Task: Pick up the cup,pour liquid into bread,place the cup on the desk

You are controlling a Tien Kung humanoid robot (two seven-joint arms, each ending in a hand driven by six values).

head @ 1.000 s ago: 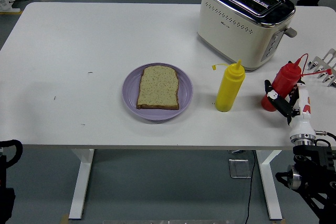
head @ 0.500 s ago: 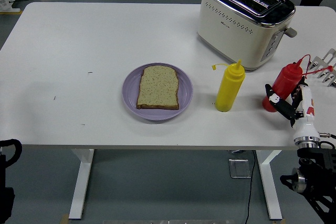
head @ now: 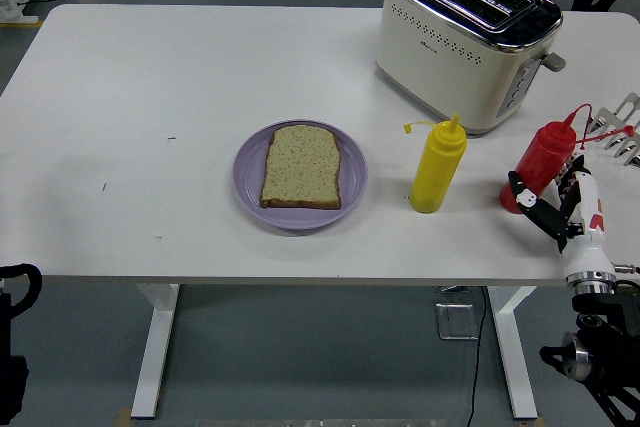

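Observation:
A red squeeze bottle [head: 543, 160] stands slightly tilted near the table's right edge. My right hand [head: 548, 205] is just in front and to the right of its base, fingers [head: 530, 199] spread, holding nothing. A slice of bread [head: 301, 166] lies on a purple plate [head: 250, 194] at the table's middle. A yellow squeeze bottle [head: 438, 167] stands upright between the plate and the red bottle. My left arm [head: 14, 292] rests at the lower left corner, below the table edge.
A cream and chrome toaster [head: 463, 39] stands at the back right, behind the bottles. A metal rack [head: 618, 129] sticks in at the right edge. The table's left half [head: 130, 117] is bare white surface.
My right hand has drawn back only slightly down and to the right, still close to the red bottle. The bottle stays in place on the table. The left arm has not moved.

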